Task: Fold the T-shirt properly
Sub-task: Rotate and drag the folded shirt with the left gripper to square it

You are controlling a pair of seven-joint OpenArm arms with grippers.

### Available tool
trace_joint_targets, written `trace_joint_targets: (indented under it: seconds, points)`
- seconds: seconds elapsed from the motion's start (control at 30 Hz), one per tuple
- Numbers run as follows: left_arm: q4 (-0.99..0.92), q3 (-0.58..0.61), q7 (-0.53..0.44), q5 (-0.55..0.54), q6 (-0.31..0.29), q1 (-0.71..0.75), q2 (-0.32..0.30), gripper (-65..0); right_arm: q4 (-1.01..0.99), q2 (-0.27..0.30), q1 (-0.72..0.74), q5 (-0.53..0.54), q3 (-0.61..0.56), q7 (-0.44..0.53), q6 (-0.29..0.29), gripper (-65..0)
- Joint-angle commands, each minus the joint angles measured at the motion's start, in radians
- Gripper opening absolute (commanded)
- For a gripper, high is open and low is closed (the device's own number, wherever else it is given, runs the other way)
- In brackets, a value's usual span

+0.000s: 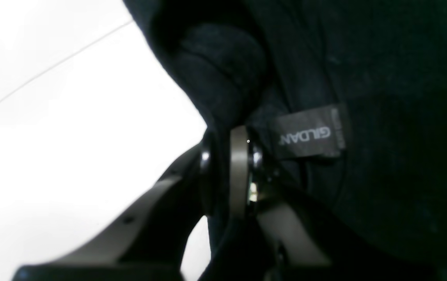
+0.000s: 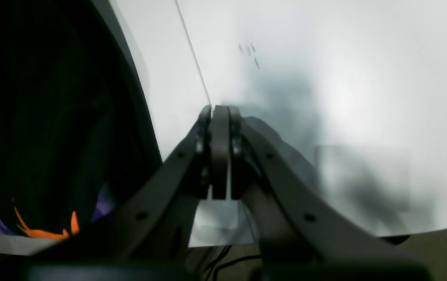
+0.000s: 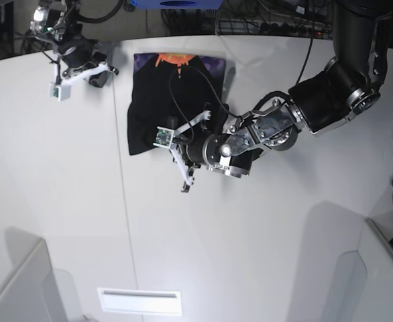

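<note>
At the table's [image 3: 62, 201] middle, the left gripper [image 1: 239, 171] pinched the limp, light T-shirt [image 3: 153, 111] beside its neck tag [image 1: 311, 132], a sound hold, while the right gripper [image 2: 219, 152] stood shut and empty.

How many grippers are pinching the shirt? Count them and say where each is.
1. The left gripper is shut on the T-shirt beside its neck tag. The right gripper is shut on nothing, over the table.
</note>
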Motion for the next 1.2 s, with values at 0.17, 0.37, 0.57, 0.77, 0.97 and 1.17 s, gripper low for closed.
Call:
trace_joint_targets:
  seconds: [0.17, 0.37, 0.57, 0.77, 0.97, 1.17]
  points:
    - [0.019, -0.014, -0.014, -0.013, 0.007, -0.028, 0.000, -65.0, 0.016, 0.010, 0.001, 0.011, 0.006, 0.014, 0.004, -65.0]
    - [0.020, -0.016, 0.047, -0.013, 0.007, -0.028, 0.000, -65.0, 0.016, 0.012, 0.001, 0.011, 0.006, 0.014, 0.004, -65.0]
    - [0.020, -0.017, 0.053, -0.013, 0.007, -0.028, 0.002, -65.0, 0.016, 0.012, 0.003, 0.011, 0.006, 0.014, 0.004, -65.0]
    - [0.020, -0.017, 0.056, -0.013, 0.007, -0.028, 0.002, -65.0, 0.016, 0.012, 0.003, 0.011, 0.006, 0.014, 0.004, -65.0]
    - [0.020, -0.016, 0.056, -0.013, 0.007, -0.043, 0.005, -60.2, 0.016, 0.012, 0.001, 0.011, 0.006, 0.012, 0.004, -65.0]
    - [0.022, -0.019, 0.056, -0.013, 0.007, -0.088, 0.008, -31.9, 0.016, 0.012, 0.001, 0.011, 0.000, 0.012, 0.004, -65.0]
